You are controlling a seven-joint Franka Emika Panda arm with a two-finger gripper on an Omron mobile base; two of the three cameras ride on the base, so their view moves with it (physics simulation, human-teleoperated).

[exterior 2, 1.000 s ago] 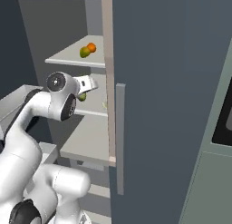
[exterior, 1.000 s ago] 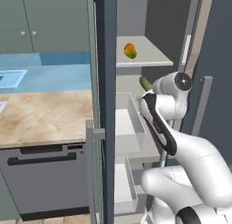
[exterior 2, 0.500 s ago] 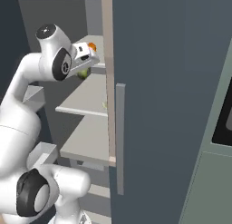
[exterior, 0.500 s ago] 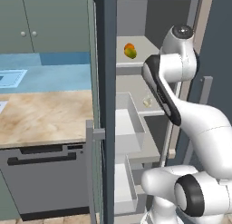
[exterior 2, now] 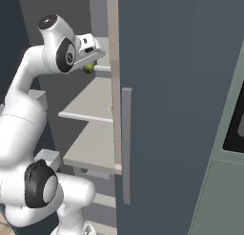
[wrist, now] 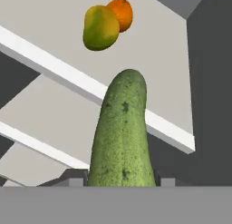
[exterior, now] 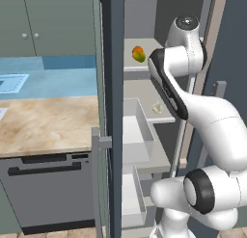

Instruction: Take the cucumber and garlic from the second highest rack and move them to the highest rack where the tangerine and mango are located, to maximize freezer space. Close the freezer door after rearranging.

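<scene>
The cucumber (wrist: 121, 137) stands clamped between the two fingers of the tool (wrist: 122, 180), its free end in front of the edge of the highest rack (wrist: 149, 46). On that rack, beyond the cucumber, the mango (wrist: 100, 27) lies touching the tangerine (wrist: 122, 12). The garlic (exterior: 157, 107) sits on the second highest rack (exterior: 140, 95), below the mango.

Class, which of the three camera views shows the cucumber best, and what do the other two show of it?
The hand view: the cucumber stands large and unblocked, held in the claw, pointing toward the top shelf. The right base view shows just a green tip behind the claw. In the left base view the arm covers it.
</scene>
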